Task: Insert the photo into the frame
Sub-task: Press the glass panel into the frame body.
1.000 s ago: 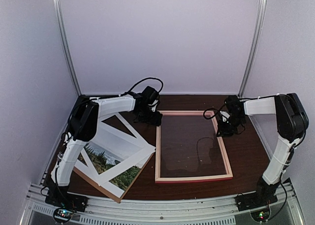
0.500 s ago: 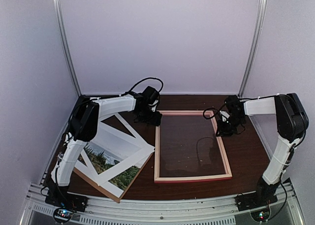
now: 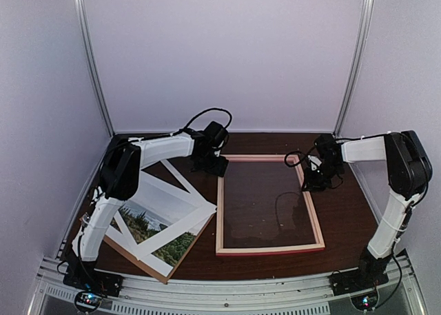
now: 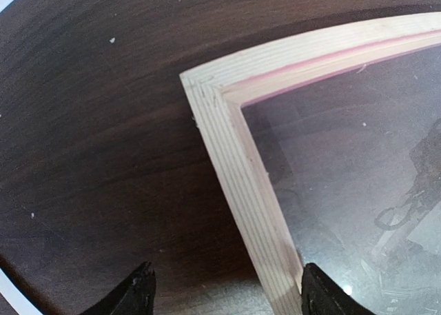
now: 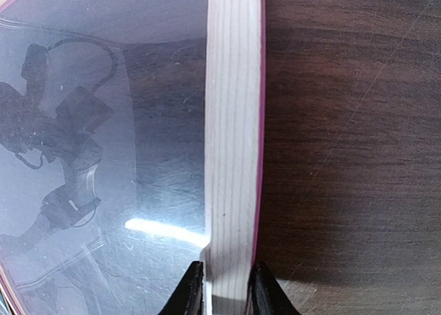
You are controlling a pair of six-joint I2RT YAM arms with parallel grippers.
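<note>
Lower left, the photo (image 3: 146, 225) lies under a white mat (image 3: 172, 201). At centre, my left end effector (image 4: 231, 298) gapes wide astride the frame (image 3: 220, 211) near its upper-left corner. The right end effector (image 5: 227, 291) narrowly pinches the right rail. I'd centre the left before closing.

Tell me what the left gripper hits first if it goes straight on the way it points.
Likely the left rail of the pink-edged pale wood picture frame, near its corner, between the fingers of the open left gripper. Depth is unclear: the dark wooden table lies beside it.
</note>
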